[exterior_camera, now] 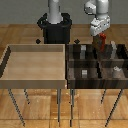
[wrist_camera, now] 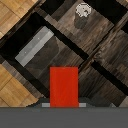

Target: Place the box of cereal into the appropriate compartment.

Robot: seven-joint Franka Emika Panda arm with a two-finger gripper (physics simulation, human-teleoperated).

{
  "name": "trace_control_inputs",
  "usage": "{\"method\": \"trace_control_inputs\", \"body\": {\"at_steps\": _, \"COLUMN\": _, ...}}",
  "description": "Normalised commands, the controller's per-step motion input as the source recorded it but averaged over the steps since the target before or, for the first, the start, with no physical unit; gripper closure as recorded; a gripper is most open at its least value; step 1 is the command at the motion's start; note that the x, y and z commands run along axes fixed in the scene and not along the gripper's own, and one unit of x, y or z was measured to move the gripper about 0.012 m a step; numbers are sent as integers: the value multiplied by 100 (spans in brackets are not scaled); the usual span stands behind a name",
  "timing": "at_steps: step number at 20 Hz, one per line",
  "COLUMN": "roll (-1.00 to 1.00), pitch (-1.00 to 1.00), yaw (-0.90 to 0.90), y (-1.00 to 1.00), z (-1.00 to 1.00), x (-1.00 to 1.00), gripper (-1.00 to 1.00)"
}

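Over the dark compartment tray (exterior_camera: pixel 107 75) at the exterior view's right, the gripper (exterior_camera: pixel 101 36) hangs with the box of cereal (exterior_camera: pixel 102 42) pinched in its jaws, box upright and off the tray floor, above the rear compartments. Wrist view shows the red box (wrist_camera: pixel 63 86) hanging straight down from the jaws, flat face to camera, over a dark divider (wrist_camera: pixel 75 45). Judgement: thin card box, light, stiff enough across its faces but could crush or twist if squeezed hard; smooth sides may slip. Best hold is across the thin dimension near the top edge, as it looks now. Grey block (wrist_camera: pixel 35 46) sits in one compartment, a small round-topped object (wrist_camera: pixel 82 10) in another. Empty-looking light tray (exterior_camera: pixel 35 47) at the exterior view's left is not involved.
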Motion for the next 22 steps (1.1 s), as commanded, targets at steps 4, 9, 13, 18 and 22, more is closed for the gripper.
{"method": "trace_control_inputs", "body": {"at_steps": 4, "roll": 0, "pitch": 0, "yaw": 0, "y": 100, "z": 0, "x": 0, "gripper": 100}}
{"method": "trace_control_inputs", "body": {"at_steps": 9, "roll": 0, "pitch": 0, "yaw": 0, "y": 100, "z": 0, "x": 0, "gripper": 100}}
{"method": "trace_control_inputs", "body": {"at_steps": 13, "roll": 0, "pitch": 0, "yaw": 0, "y": 0, "z": 0, "x": -25, "gripper": 100}}
{"method": "trace_control_inputs", "body": {"at_steps": 18, "roll": 0, "pitch": 0, "yaw": 0, "y": 0, "z": -80, "x": 0, "gripper": 100}}
{"method": "trace_control_inputs", "body": {"at_steps": 22, "roll": 0, "pitch": 0, "yaw": 0, "y": 0, "z": -100, "x": 0, "gripper": 100}}
